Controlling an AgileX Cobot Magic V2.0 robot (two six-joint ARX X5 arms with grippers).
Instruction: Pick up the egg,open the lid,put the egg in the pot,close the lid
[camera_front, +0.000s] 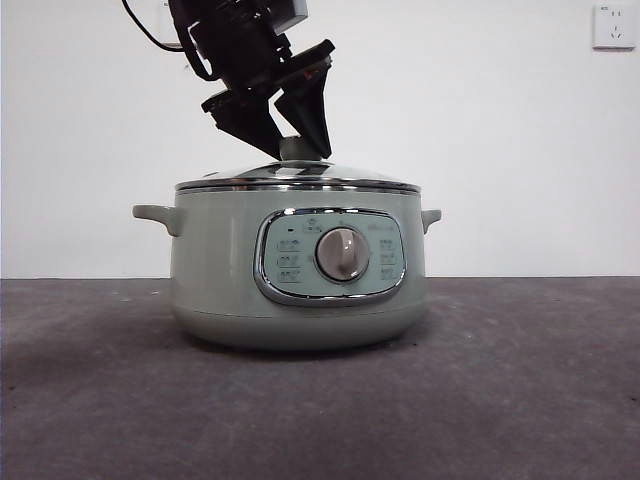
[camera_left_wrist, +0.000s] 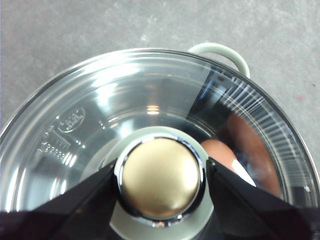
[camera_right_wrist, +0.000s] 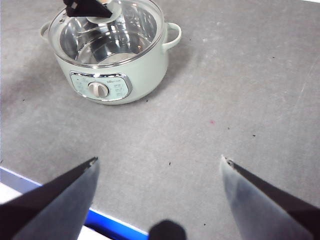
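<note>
Left pincer (camera_front: 290, 128) grips the lid (camera_front: 300, 180) knob on the pot (camera_front: 220, 270); right pincer (camera_right_wrist: 157, 172) gapes; embossed lid writing unreadable.

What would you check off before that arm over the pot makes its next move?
1. Egg inside the pot: ok, seen through the glass.
2. Lid level on the pot's rim: ok.
3. Left gripper, jaws against the lid's knob on both sides: ok.
4. Right gripper open, empty, away from the pot: ok.
5. Egg uncracked: cannot tell.
</note>
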